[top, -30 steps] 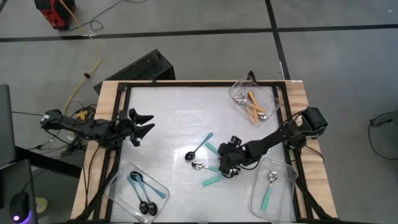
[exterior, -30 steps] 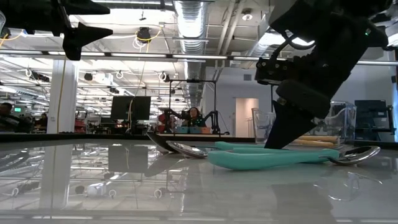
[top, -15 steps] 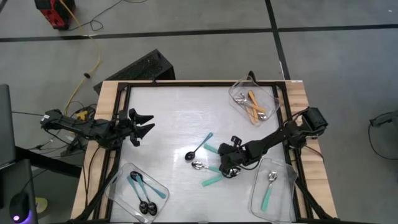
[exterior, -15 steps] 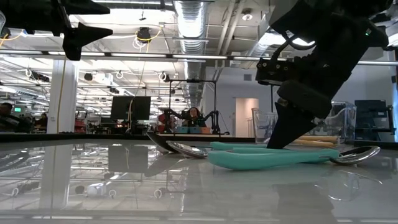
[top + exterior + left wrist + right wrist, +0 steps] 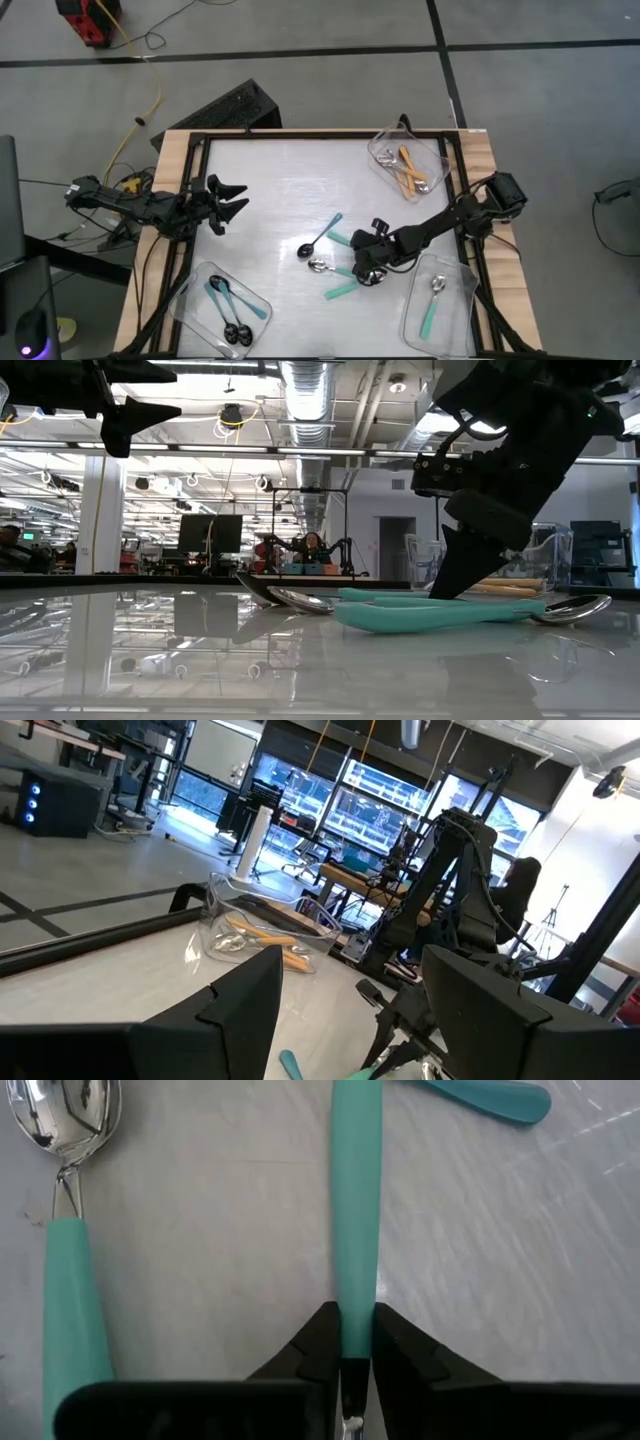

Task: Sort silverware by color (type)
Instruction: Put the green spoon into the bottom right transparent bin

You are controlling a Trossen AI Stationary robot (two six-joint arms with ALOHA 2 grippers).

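right wrist view puts us directly over the grip: the right gripper (image 5: 348,1342) has its two fingers (image 5: 318,1342) pinched in against a teal-handled spoon (image 5: 356,1200), one pad on each side of the handle, with only the handle's width between them. the spoon lies flat on the white table (image 5: 270,190).

counting from the high view, we find three teal-handled spoons loose near the table's middle: the gripped one (image 5: 347,271), another (image 5: 342,289) just in front of it, and a third teal handle (image 5: 341,239) farther in front. a blue-handled spoon (image 5: 322,236) with a black bowl lies beside them. the near right tray (image 5: 462,325) holds one teal spoon (image 5: 433,306). the near left tray (image 5: 190,300) holds three blue-handled spoons (image 5: 225,310). the far right tray (image 5: 382,145) holds orange-handled spoons (image 5: 408,170); we cannot tell their number for sure.

the right arm reaches in from the table's right edge, stretched low and diagonal toward the middle, its gripper (image 5: 366,268) tipped down onto the table. the left gripper (image 5: 236,199) hangs above the table's left side, fingers spread wide apart and holding nothing.
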